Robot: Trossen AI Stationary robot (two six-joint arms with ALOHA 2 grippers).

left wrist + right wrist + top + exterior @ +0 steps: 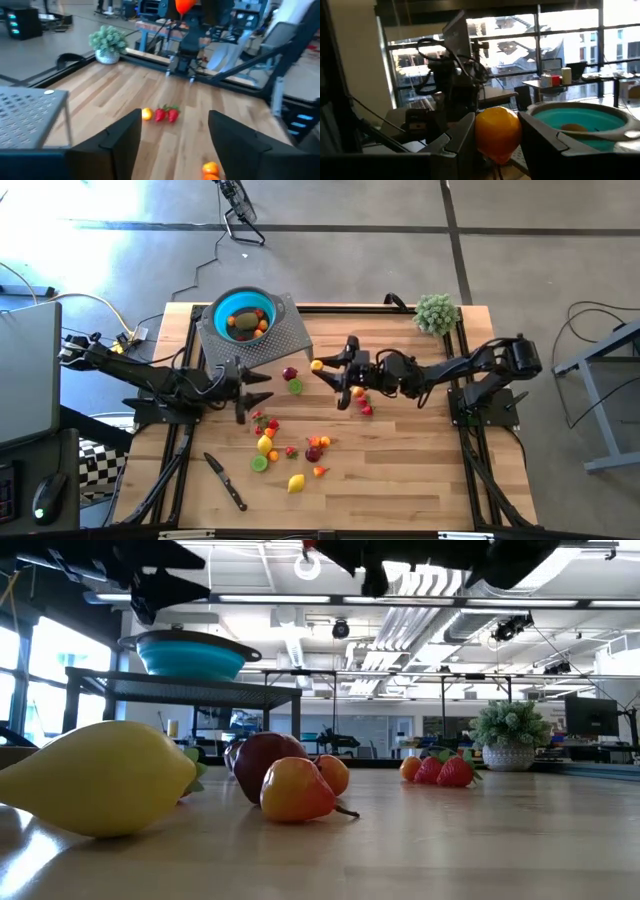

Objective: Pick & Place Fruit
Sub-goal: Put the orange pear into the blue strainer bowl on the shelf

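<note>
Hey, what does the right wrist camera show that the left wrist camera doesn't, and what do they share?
Only the right wrist view shows the round teal bowl with fruit inside. Only the left wrist view shows two red strawberries on the wooden table, the fuzzy pale green plant ball, and the open left gripper. Both show the right gripper with its jaws shut on the small orange fruit, held high.
</note>
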